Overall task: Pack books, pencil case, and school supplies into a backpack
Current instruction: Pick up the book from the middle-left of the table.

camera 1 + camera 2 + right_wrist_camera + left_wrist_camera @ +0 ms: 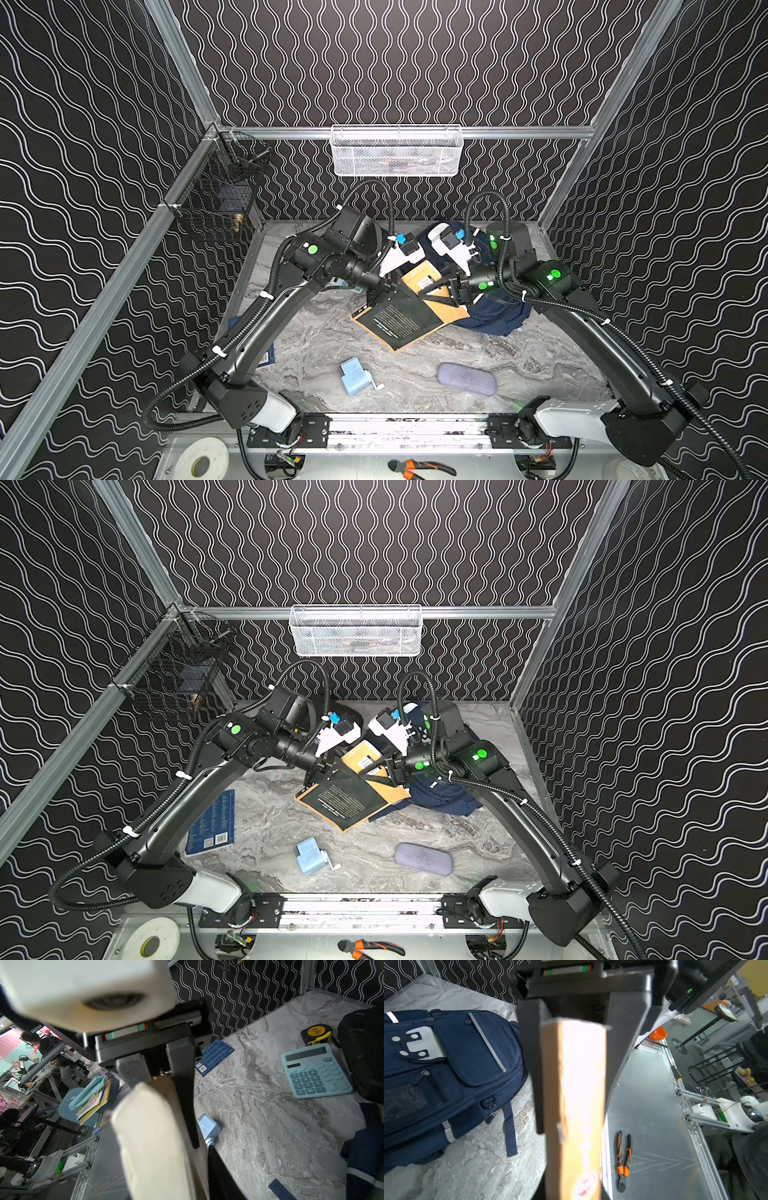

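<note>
Marble-patterned tabletop (457, 357) inside black wavy-lined walls carries everything, and the navy backpack (498, 322) lies flat toward the back under the right arm. Just beside the backpack, and partly over its nearer edge, the black-covered book (401, 322) hangs tilted between the two arms. The left gripper (376, 297) is clamped on the book's tan edge on the side away from the backpack. The right gripper (430, 292) has its jaws pressed on the pages and cover on the side next to the backpack.

The step in hand looks like the first book, lifted but not yet inside. No open mouth shows on the backpack in the left wrist view; its front pockets look zipped. So the next move probably calls for one arm to hold the book while the main compartment is opened.

Well apart from the backpack lie the dark blue book (211, 823), the pencil sharpener (353, 376) and the pencil case (467, 379). The calculator (316, 1071) sits nearer it, beside a tape measure (315, 1033), all still unpacked
</note>
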Controlling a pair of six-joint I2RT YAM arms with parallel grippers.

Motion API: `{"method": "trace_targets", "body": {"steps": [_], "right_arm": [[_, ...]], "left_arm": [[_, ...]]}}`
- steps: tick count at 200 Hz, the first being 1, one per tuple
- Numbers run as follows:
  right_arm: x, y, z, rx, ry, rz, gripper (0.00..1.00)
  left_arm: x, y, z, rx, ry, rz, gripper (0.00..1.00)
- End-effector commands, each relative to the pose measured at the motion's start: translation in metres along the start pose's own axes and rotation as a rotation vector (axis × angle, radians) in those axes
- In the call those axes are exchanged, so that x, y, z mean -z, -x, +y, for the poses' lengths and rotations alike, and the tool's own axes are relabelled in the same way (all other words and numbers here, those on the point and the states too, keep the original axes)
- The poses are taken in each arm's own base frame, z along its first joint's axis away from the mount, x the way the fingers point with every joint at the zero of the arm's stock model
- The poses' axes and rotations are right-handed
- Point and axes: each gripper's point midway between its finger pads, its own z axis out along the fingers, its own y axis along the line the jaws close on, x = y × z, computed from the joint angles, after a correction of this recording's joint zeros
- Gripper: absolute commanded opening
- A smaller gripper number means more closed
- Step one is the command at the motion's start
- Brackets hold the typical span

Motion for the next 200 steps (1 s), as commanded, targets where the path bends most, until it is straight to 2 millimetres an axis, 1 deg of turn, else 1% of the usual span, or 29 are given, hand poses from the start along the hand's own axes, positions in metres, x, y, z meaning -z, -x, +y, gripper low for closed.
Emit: {"method": "trace_targets", "body": {"steps": [1,27,39,46,48,55,68,72,74,78,79,81,84,89,90,91,100,106,117,126,127,132,141,148,157,170,171,184,200], "right_arm": [[0.002,-0.005,0.007,0.009,0.015,0.016,0.17],[0.007,-0.009,0.012,-0.002,-0.003,0.018,0.00],[0.010,-0.010,0.011,-0.021,-0.030,0.016,0.00],[0.013,-0.009,0.009,-0.040,-0.061,0.012,0.00],[0.014,-0.009,0.008,-0.040,-0.067,0.012,0.00],[0.018,-0.007,0.003,-0.065,-0.121,0.001,0.00],[0.032,-0.001,-0.013,-0.126,-0.251,-0.038,0.00],[0.038,0.002,-0.020,-0.152,-0.306,-0.058,0.00],[0.042,0.004,-0.024,-0.171,-0.335,-0.069,0.00],[0.051,0.006,-0.034,-0.206,-0.411,-0.092,0.00],[0.056,0.007,-0.038,-0.221,-0.445,-0.106,0.00],[0.058,0.007,-0.039,-0.229,-0.454,-0.110,0.00],[0.067,0.009,-0.046,-0.253,-0.513,-0.132,0.00],[0.081,0.010,-0.056,-0.292,-0.599,-0.168,0.00],[0.087,0.011,-0.059,-0.307,-0.633,-0.183,0.00],[0.087,0.011,-0.059,-0.307,-0.633,-0.183,0.00],[0.112,0.010,-0.072,-0.378,-0.771,-0.242,0.00],[0.133,0.008,-0.081,-0.428,-0.886,-0.282,0.00],[0.166,0.002,-0.091,-0.513,-1.049,-0.346,0.00],[0.185,-0.003,-0.091,-0.552,-1.139,-0.385,0.00],[0.190,-0.004,-0.094,-0.563,-1.160,-0.397,0.00],[0.206,-0.008,-0.094,-0.589,-1.221,-0.436,0.00],[0.226,-0.014,-0.091,-0.618,-1.300,-0.496,0.00],[0.241,-0.017,-0.085,-0.632,-1.354,-0.546,0.00],[0.260,-0.022,-0.075,-0.650,-1.411,-0.615,0.00],[0.286,-0.029,-0.057,-0.660,-1.484,-0.714,0.00],[0.286,-0.029,-0.057,-0.660,-1.484,-0.714,0.00],[0.304,-0.035,-0.041,-0.660,-1.520,-0.781,0.00],[0.319,-0.043,-0.026,-0.670,-1.556,-0.832,0.00]], "left_arm": [[0.002,0.019,-0.001,-0.116,-0.009,-0.061,0.00],[0.004,0.022,0.001,-0.139,0.013,-0.061,0.00],[0.005,0.026,0.006,-0.155,0.046,-0.066,0.00],[0.008,0.033,0.015,-0.157,0.099,-0.084,0.00],[0.009,0.035,0.018,-0.156,0.116,-0.092,0.04],[0.012,0.042,0.027,-0.147,0.181,-0.117,0.24],[0.019,0.057,0.041,-0.170,0.278,-0.188,0.54],[0.021,0.060,0.045,-0.172,0.306,-0.207,0.62],[0.022,0.061,0.046,-0.175,0.320,-0.218,0.64],[0.025,0.065,0.051,-0.176,0.358,-0.247,0.67],[0.026,0.067,0.053,-0.179,0.369,-0.258,0.67],[0.027,0.067,0.057,-0.175,0.387,-0.268,0.67],[0.031,0.072,0.060,-0.172,0.417,-0.300,0.68],[0.034,0.072,0.068,-0.154,0.464,-0.327,0.68],[0.034,0.072,0.069,-0.151,0.472,-0.333,0.68],[0.035,0.074,0.070,-0.153,0.480,-0.343,0.68],[0.039,0.077,0.080,-0.140,0.532,-0.391,0.68],[0.039,0.078,0.086,-0.123,0.555,-0.415,0.67],[0.037,0.078,0.096,-0.078,0.580,-0.445,0.65],[0.033,0.076,0.108,-0.024,0.604,-0.469,0.64],[0.033,0.076,0.109,-0.018,0.608,-0.473,0.64],[0.028,0.075,0.116,0.014,0.624,-0.479,0.63],[0.015,0.072,0.123,0.051,0.639,-0.475,0.62],[0.000,0.067,0.128,0.065,0.650,-0.453,0.62],[-0.020,0.062,0.133,0.076,0.675,-0.423,0.65],[-0.056,0.052,0.137,0.086,0.694,-0.374,0.66],[-0.056,0.051,0.138,0.088,0.703,-0.374,0.66],[-0.095,0.042,0.138,0.096,0.707,-0.332,0.69],[-0.137,0.033,0.137,0.103,0.688,-0.293,0.69]]}}
